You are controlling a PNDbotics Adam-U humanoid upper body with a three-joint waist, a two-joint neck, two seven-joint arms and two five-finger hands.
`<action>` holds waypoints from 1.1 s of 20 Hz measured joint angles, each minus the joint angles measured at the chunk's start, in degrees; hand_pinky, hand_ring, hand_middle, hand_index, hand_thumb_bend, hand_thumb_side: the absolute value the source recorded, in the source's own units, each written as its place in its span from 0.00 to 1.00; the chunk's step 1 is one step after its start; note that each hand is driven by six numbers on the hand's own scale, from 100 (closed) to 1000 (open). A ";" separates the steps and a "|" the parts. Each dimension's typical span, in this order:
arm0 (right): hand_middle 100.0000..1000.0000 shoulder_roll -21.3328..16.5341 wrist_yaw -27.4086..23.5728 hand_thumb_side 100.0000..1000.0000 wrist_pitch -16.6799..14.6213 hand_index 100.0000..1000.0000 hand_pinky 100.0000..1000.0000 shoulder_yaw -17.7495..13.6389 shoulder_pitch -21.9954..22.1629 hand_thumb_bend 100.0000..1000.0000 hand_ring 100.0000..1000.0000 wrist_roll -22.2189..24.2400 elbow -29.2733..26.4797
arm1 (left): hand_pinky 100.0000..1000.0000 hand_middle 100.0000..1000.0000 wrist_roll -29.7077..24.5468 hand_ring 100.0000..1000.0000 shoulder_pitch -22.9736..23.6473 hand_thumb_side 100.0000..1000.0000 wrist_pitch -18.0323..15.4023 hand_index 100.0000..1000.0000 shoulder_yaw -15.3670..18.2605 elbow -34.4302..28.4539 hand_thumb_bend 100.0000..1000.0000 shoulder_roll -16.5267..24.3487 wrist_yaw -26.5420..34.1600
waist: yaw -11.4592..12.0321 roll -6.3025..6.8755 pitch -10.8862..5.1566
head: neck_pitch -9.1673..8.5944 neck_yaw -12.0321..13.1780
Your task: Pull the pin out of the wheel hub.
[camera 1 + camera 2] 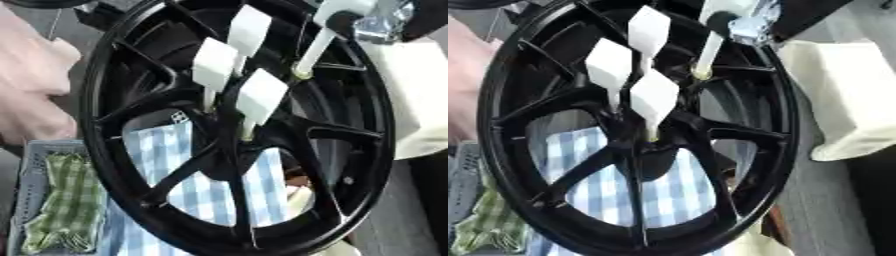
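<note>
Left eye view showed the right hand [363,17] closed on the top of one white pin [311,52] already drawn out of the black wheel hub [236,135]; drawing it straight along its axis had seemed wisest.

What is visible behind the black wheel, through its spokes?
Through the black wheel shows a blue-and-white checked cloth. Spokes and rim cover most of it, hiding what it lies on.

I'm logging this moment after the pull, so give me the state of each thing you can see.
wheel hub: black, standing tilted.
three flat-topped pins: white, seated in the hub centre.
fourth pin: out of the hub, top end at the right hand.
right hand: at the top edge, fingers unclear.
checked cloth: blue and white, lying behind the spokes.
</note>
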 measured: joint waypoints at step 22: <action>0.47 -5.34 1.86 0.00 -7.17 0.70 0.77 -35.76 50.29 0.00 0.76 -30.39 12.72 | 0.72 0.64 2.37 0.76 1.49 0.81 -0.94 0.71 2.02 0.00 0.08 0.00 -1.26 | -5.64 3.84 -0.74 | -0.08 5.07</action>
